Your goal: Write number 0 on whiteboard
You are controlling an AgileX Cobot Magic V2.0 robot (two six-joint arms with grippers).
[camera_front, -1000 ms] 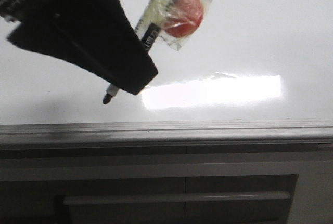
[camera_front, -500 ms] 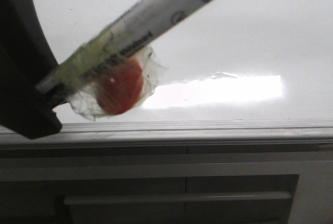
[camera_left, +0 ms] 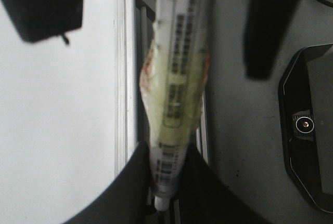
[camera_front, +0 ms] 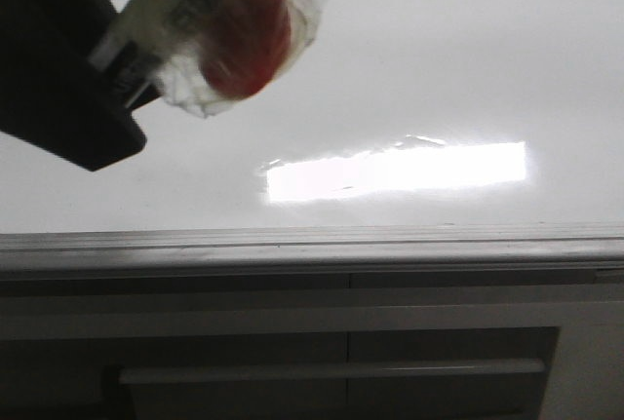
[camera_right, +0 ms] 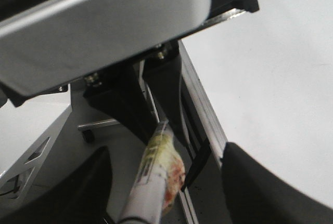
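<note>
My left gripper [camera_front: 117, 98] is shut on the white marker [camera_front: 185, 1], which has a red disc [camera_front: 249, 35] taped to it under clear film. It holds the marker up at the upper left, above the whiteboard [camera_front: 439, 69]. In the left wrist view the fingers [camera_left: 130, 193] clamp the marker [camera_left: 182, 78] near one end. My right gripper [camera_right: 164, 182] is open, its two fingers wide apart on either side of the marker [camera_right: 156, 167] without touching it. No number 0 shows on the whiteboard.
The board's grey metal edge strip [camera_front: 312, 242] runs along its near side. Dark grey panelled furniture [camera_front: 331, 362] lies below it. A black device [camera_left: 307, 130] sits on the floor. A silver metal housing [camera_right: 104, 21] fills the upper part of the right wrist view.
The marker pointed tip-down at the board, then swung round close to the camera. Now my left gripper has carried it up and slightly to the right.
</note>
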